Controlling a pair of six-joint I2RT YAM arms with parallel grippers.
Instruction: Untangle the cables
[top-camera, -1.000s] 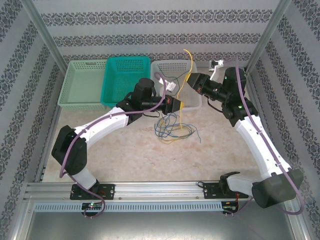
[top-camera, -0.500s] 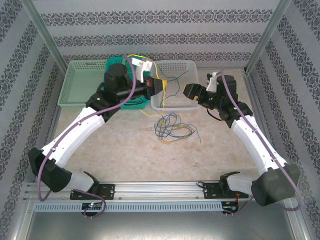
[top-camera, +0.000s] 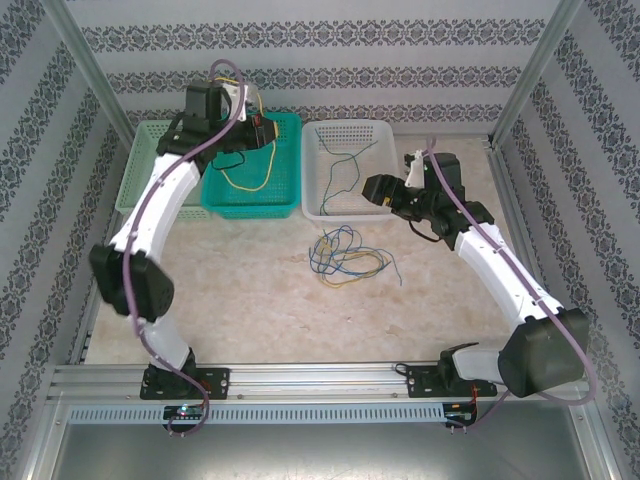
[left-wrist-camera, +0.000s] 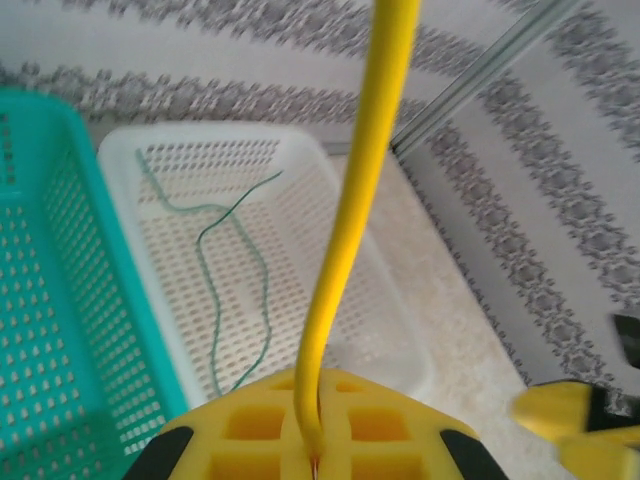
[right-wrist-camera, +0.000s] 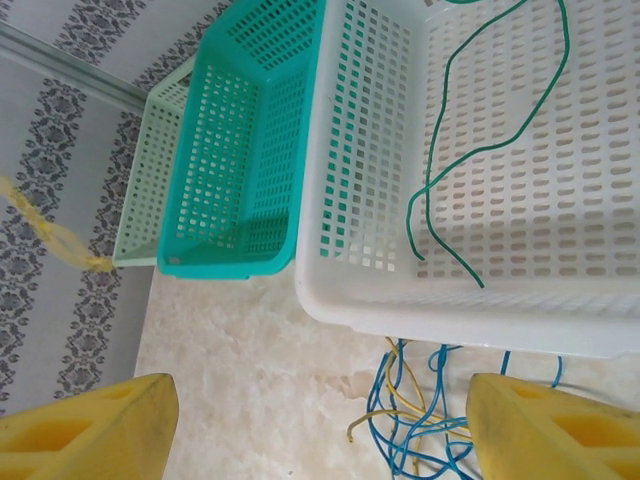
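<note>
At the far left corner of the counter (top-camera: 250, 300) a pale green basket (top-camera: 135, 180) is seen, with a teal basket (top-camera: 255, 205) set just beside it on the right. The left arm (top-camera: 165, 195) is raised over these two. The left jaws are clenched on a yellow cable (left-wrist-camera: 345, 250) above the far part of the teal basket, and the cable is seen to hang from them in a loop into that basket. Next along the far edge a white basket (top-camera: 335, 212) is placed, and a green cable (right-wrist-camera: 427, 175) is laid loose inside it. In front of the white basket, near the counter's middle, a tangle of blue and yellow cables (top-camera: 345, 257) is spread on the bare surface. The right jaws are released, spread wide with nothing between their yellow pads (right-wrist-camera: 90, 430), and are held over the near right corner of the white basket.
</note>
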